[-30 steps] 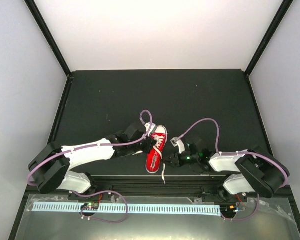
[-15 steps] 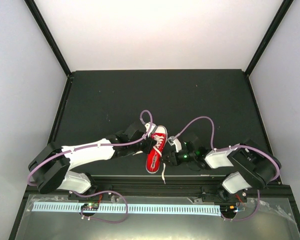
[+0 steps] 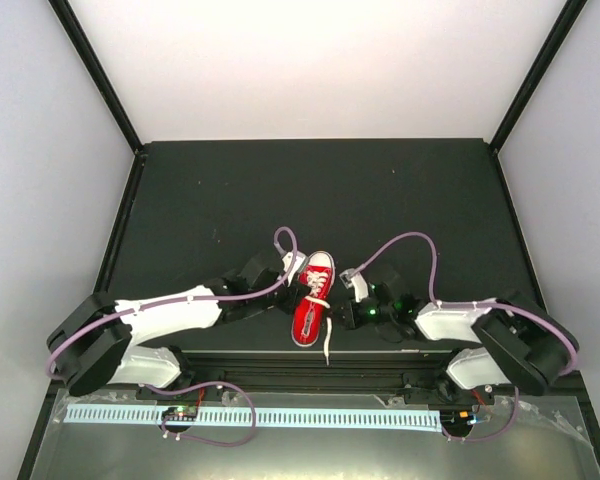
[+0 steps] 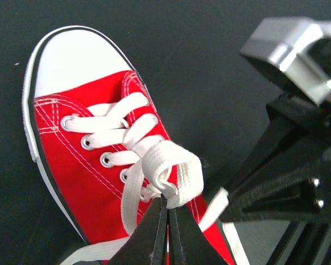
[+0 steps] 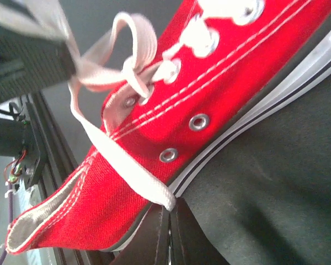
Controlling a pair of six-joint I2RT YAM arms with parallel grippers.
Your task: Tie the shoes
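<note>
- Top view: the shoe (image 3: 313, 300) lies on the table (image 3: 280, 190) near its front edge, between the two arms, toe cap (image 3: 321, 263) pointing away from the bases; I judge it sits there so each arm can reach the lacing from its own side; the left gripper (image 3: 300, 284) is at the shoe's left over the eyelets, the right gripper (image 3: 336, 318) at its right, nearer the heel; a white strand trails past the heel toward the near edge; jaw state is too small to read from here.
- Left wrist view: the left gripper is pressed together on the loop (image 4: 171, 165), pinching it at its base just above the tongue; the loop stands up off the crossed lacing; my reading is that it is held raised so it holds its shape and leaves room for the other strand to pass round it; the right gripper's dark fingers sit close on the right, with a strand running to them.
- Right wrist view: the right gripper is nipped shut on a flat strand of lace (image 5: 121, 171), partway along it and just beside the white sole edge; the strand climbs from the fingertips across the red side to the crossing by the top eyelets; the left gripper shows blurred at upper left with the loop.
- Judgement: bow is being formed, not yet tied; the low, sideways grip looks chosen to give slack for wrapping; a thin flat lace could slip out of either pinch.
</note>
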